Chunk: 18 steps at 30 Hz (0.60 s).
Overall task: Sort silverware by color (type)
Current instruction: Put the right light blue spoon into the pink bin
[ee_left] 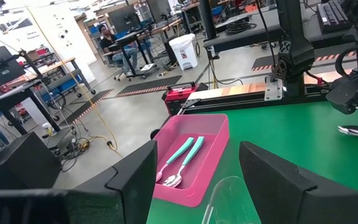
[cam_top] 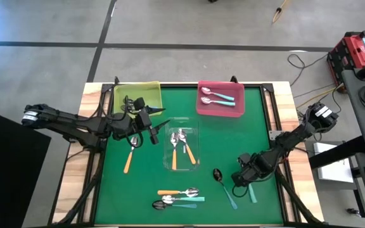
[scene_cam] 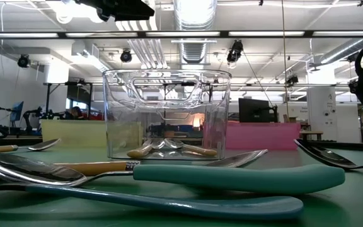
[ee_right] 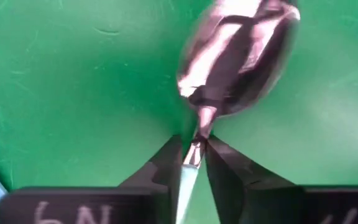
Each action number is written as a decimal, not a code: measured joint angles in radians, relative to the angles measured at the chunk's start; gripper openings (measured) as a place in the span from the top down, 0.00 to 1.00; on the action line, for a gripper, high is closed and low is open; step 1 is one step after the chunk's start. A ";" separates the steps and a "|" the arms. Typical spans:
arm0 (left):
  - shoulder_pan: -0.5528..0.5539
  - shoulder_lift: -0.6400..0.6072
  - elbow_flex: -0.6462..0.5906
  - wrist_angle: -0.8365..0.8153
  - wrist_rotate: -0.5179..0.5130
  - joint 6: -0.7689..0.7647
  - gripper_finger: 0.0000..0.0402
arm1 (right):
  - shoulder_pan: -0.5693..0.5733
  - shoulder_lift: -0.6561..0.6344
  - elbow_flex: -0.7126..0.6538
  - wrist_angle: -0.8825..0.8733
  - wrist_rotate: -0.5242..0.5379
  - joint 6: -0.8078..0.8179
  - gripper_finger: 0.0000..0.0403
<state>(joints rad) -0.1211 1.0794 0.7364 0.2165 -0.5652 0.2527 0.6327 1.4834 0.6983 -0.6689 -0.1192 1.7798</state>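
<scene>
**One spoon, pinched at the neck**

Look at the right tool (ee_right: 194, 148): pressed in tight on the thin neck of a teal spoon (ee_right: 238, 56), right where the shiny bowl meets the handle. Nothing lifted yet, by the look of it; still flat on the green desk (cam_top: 271, 126).

How to do this bit well:
- Squeeze firmly first. A skinny, slippery neck, so likely to twist or slide if held too softly.
- Lift straight up, slowly. Easy to tip, with the heavy bowl hanging out past the fingertips.
- Keep clear of the other teal spoon (cam_top: 252, 193), lying just beside the tool on the side away from the pinched one.
- Then carry it well across the desk to the pink tray (cam_top: 199, 104), far from this tool, with two teal spoons inside already. Probably the right home for this colour.
- Set it down low before letting go. No dropping.

Which way the spoon points:
- Bowl sticking out just ahead of the fingertips, pointing away from the tool.
- Handle running back between the fingers and under the tool.
- Long way of the spoon lying flat along the desk, roughly crosswise to the tool's reach.

Over by the clear tray, the left tool (cam_top: 159, 130): half open, holding nothing, waiting.
</scene>
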 joint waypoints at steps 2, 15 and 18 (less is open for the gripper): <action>0.000 0.000 0.000 0.000 0.000 0.000 0.48 | 0.000 0.000 0.000 -0.002 0.000 -0.001 0.91; 0.000 0.000 0.000 -0.006 0.000 -0.008 0.48 | -0.001 -0.111 0.077 -0.086 0.044 -0.070 0.95; 0.000 0.000 0.000 -0.007 0.000 -0.008 0.48 | -0.006 -0.125 0.106 -0.095 0.078 -0.095 0.95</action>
<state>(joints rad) -0.1207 1.0794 0.7364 0.2096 -0.5655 0.2447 0.6267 1.3581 0.8043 -0.7643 -0.0409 1.6846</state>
